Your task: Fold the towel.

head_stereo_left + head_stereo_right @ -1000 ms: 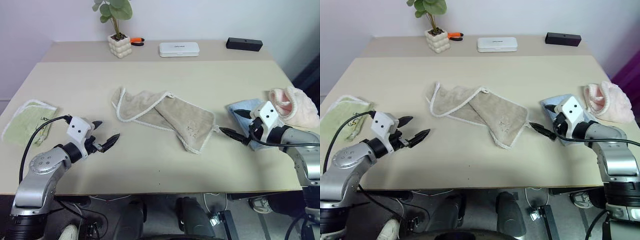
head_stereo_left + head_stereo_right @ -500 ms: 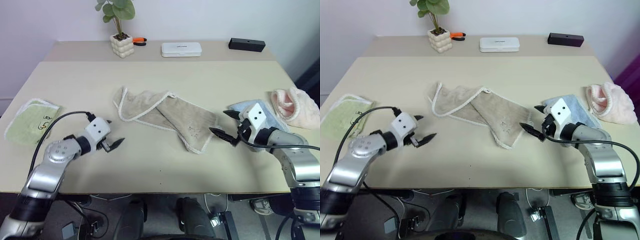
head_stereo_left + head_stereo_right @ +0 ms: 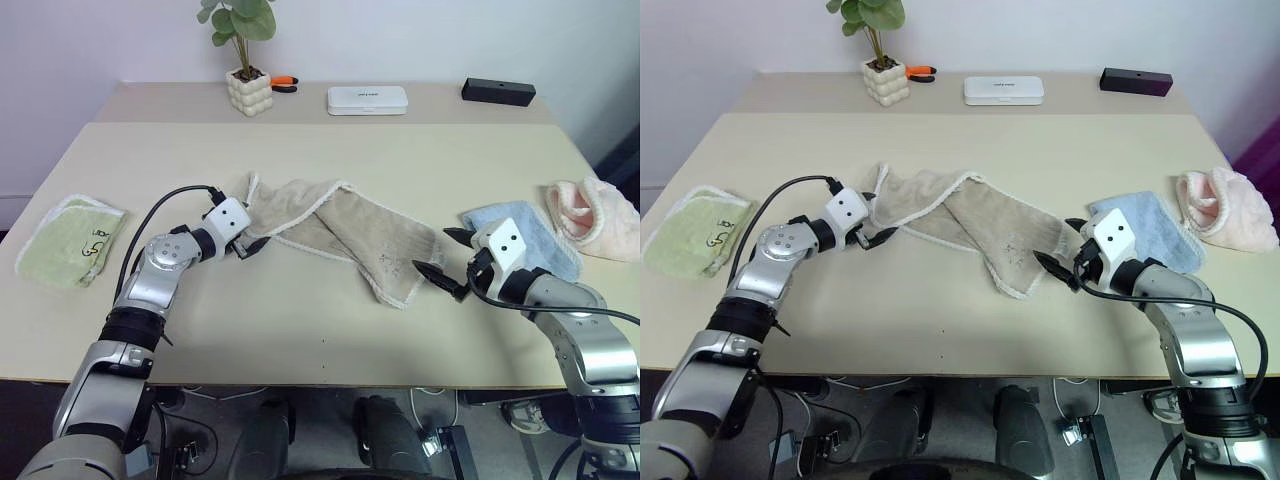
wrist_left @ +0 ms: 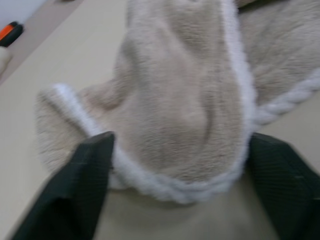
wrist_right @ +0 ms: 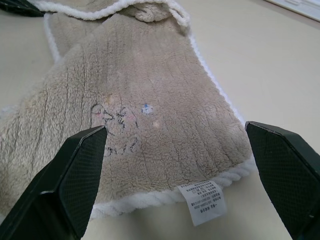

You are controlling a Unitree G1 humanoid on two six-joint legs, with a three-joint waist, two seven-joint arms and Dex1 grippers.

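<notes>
Towel [image 3: 335, 232], beige with a whitish corded edge, lies rumpled and partly doubled over itself near the middle of a pale worktop [image 3: 320, 320]. A small white label shows at its far right corner in the right wrist view.

Left gripper [image 3: 247, 246] sits at the towel's left end. Its 2 black fingers [image 4: 85, 175] are spread apart, 1 on each side of a bunched fold of the corded edge, with the cloth between them. They are not closed on it, and whether the pads touch the cloth is unclear.

Right gripper [image 3: 440, 262] is at the towel's far right corner, its fingers wide apart and holding nothing. Its lower fingertip is over the towel, inside the corded edge.

A light blue towel [image 3: 530, 232] lies flat just beyond the right gripper. A pink cloth [image 3: 598, 215] sits bunched at the right edge of the worktop. A pale green towel [image 3: 68, 240] lies folded at the left edge.

Along the far side stand a small potted plant [image 3: 245, 60], an orange-handled tool [image 3: 283, 82] beside it, a white flat box [image 3: 367, 98] and a black bar-shaped box [image 3: 498, 91].
</notes>
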